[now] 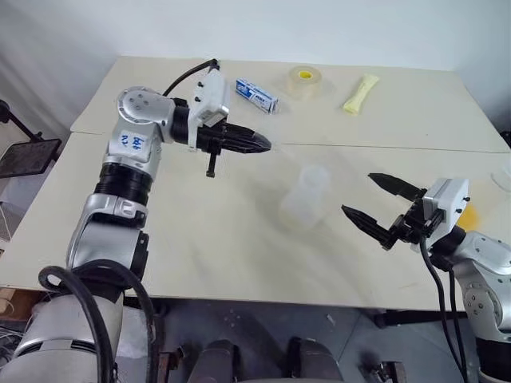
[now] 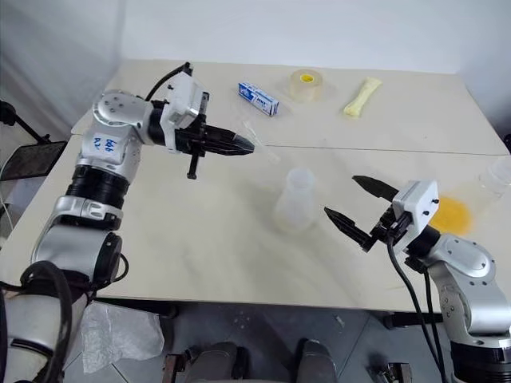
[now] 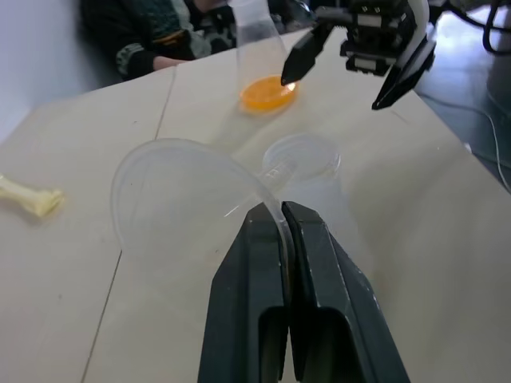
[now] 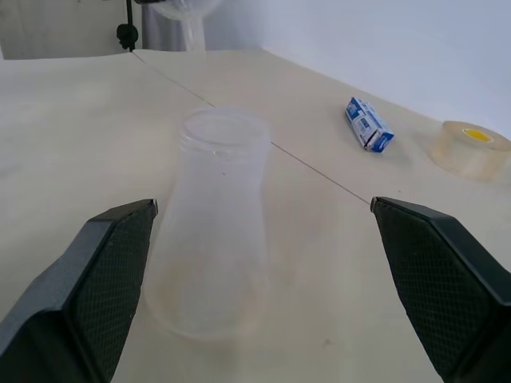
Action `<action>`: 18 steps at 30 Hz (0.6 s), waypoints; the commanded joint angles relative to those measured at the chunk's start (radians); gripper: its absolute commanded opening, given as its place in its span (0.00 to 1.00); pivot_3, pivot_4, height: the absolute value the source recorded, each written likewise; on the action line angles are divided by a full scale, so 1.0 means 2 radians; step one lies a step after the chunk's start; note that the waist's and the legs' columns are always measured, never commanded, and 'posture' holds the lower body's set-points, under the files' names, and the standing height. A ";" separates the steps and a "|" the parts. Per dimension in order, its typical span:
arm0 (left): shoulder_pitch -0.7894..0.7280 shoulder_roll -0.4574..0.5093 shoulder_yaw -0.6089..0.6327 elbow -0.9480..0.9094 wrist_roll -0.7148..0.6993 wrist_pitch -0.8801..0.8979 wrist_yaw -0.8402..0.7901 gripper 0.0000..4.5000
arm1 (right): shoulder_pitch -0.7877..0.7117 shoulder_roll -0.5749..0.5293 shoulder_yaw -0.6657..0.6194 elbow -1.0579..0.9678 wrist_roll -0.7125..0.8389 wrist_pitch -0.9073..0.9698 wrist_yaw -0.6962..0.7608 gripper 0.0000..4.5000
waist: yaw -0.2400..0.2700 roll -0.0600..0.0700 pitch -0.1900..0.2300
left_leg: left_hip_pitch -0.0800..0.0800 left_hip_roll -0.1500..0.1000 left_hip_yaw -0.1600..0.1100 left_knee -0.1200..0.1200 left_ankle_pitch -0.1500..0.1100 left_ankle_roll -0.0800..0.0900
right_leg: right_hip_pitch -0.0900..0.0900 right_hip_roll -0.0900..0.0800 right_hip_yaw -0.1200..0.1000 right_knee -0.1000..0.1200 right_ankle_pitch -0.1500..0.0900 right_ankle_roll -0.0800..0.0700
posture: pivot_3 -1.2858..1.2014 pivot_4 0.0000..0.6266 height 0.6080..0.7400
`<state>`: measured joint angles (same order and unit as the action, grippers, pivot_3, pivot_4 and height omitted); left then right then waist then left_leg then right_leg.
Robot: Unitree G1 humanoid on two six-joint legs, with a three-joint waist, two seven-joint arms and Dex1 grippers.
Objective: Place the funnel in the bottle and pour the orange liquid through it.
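a pale beige wooden table (image 1: pixel 200 239) made of two boards with a seam between them carries a translucent near-colourless plastic bottle (image 2: pixel 294 199) upright near its middle. at the far side lie a blue-and-white small box (image 1: pixel 257 94), a clear tape roll with a yellow centre (image 1: pixel 305 81) and a pale yellow packet (image 1: pixel 359 93). a translucent yellow-orange liquid (image 2: pixel 452 214) sits at the right edge in a clear vessel (image 2: pixel 493 180).

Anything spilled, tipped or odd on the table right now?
Nothing stands out. The bottle stands upright, the orange liquid sits contained in its clear vessel, and the funnel is pinched by its rim in the left gripper.

Pale wooden table (image 1: pixel 239 247) against white wall (image 1: pixel 279 28).
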<state>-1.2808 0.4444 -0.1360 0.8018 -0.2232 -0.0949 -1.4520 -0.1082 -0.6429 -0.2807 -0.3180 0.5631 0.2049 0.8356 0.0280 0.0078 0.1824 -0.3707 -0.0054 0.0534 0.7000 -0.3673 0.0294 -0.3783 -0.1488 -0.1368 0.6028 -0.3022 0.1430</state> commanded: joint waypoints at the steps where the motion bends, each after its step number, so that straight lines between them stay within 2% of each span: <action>1: -0.039 -0.015 0.003 0.037 0.015 -0.051 -0.015 0.01 | 0.005 0.007 -0.003 -0.023 0.005 -0.004 -0.008 1.00 | -0.001 0.000 0.000 | 0.000 0.000 0.000 0.000 0.000 0.000 | 0.000 0.000 0.000 0.000 0.000 0.000 | 0.52 0.24 1.00; 9: -0.081 -0.040 -0.011 0.121 0.068 -0.138 -0.020 0.01 | 0.031 0.016 -0.009 -0.040 0.003 -0.010 -0.017 1.00 | 0.000 0.000 0.000 | 0.000 0.000 0.001 0.000 0.000 0.000 | 0.000 0.000 0.000 0.000 0.000 0.000 | 0.52 0.24 1.00; 18: -0.113 -0.069 -0.014 0.175 0.101 -0.192 -0.024 0.01 | 0.063 0.022 -0.019 -0.053 -0.001 -0.024 -0.027 1.00 | -0.001 -0.001 0.001 | 0.000 0.000 0.001 0.000 0.000 0.000 | -0.001 0.000 0.000 0.000 0.000 0.000 | 0.52 0.24 1.00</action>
<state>-1.4723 0.3077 -0.1688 1.1540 -0.0309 -0.4569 -1.4978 0.0091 -0.6055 -0.2848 -0.3843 0.5576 0.1844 0.7871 0.0268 0.0060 0.1835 -0.3712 -0.0051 0.0549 0.6995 -0.3673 0.0302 -0.3796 -0.1489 -0.1376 0.6029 -0.3021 0.1432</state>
